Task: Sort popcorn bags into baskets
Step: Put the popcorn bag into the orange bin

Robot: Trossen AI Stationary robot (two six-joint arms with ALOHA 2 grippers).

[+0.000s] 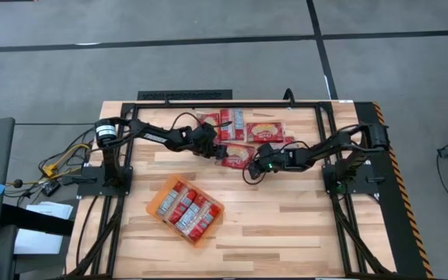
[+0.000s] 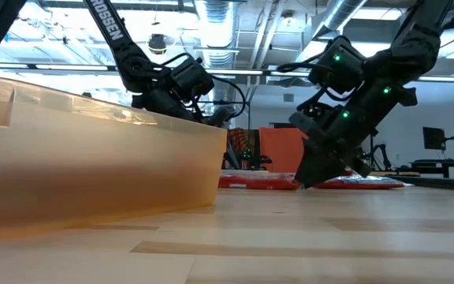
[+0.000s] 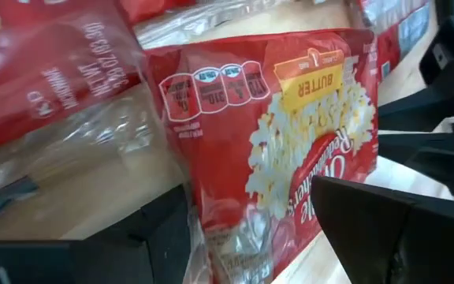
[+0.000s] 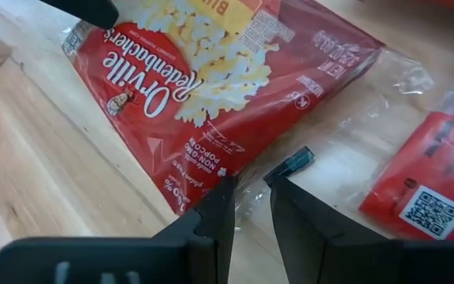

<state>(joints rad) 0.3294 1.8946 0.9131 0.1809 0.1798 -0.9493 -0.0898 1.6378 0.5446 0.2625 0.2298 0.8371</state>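
A red popcorn bag [image 1: 239, 154] lies flat on the wood near the table's far middle, between both grippers. My left gripper [image 1: 222, 152] is open at the bag's left end, and in its wrist view the bag [image 3: 290, 134] fills the space between the two fingers [image 3: 385, 229]. Whether they touch it does not show. My right gripper [image 1: 257, 165] points down at the bag's right corner, fingers almost together. The orange basket [image 1: 160, 193] stands nearer, holding several packets. My right gripper [image 4: 251, 185] has the clear wrap edge [image 4: 252, 170] at the corner of the popcorn bag [image 4: 203, 87] between its fingertips. It comes from above, slanting in from the table's right, tips down at the tabletop [image 2: 306, 180]. The bag lies flat on the wood.
More popcorn bags lie beyond at the far edge [image 1: 222, 120] [image 1: 264, 131], and one with a QR label [image 4: 416, 197] is close to my right gripper. The basket's wall [image 2: 93, 166] fills the low view's left. Bare wood stretches toward the near edge on the right.
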